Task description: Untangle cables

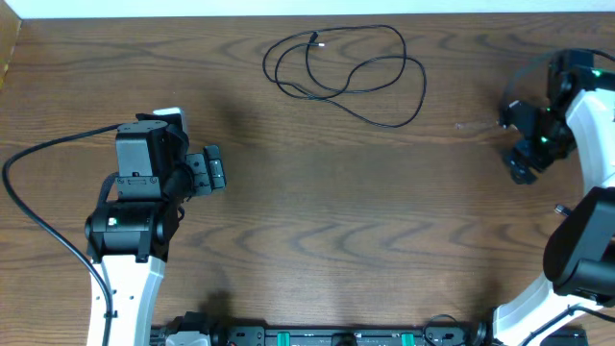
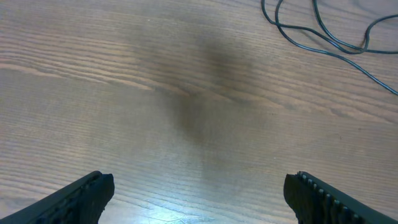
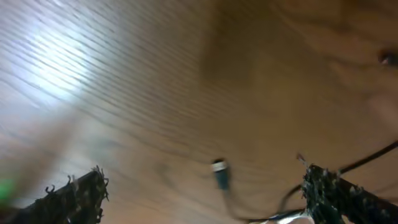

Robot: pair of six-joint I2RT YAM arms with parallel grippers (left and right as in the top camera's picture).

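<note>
Blurry shot: right claw (image 3: 202, 193) stood wide open over the wood counter (image 3: 155, 93), with a small pale-tipped cable plug (image 3: 219, 173) lying between the fingers (image 3: 326, 190), its cord (image 3: 280, 216) trailing lower right, and glare upper left.

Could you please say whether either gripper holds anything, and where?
Nothing is held: the left gripper and right gripper are both open; a small plug lies ungripped between the right one's jaws.

Even overhead light; right wrist view blurred, glary.
</note>
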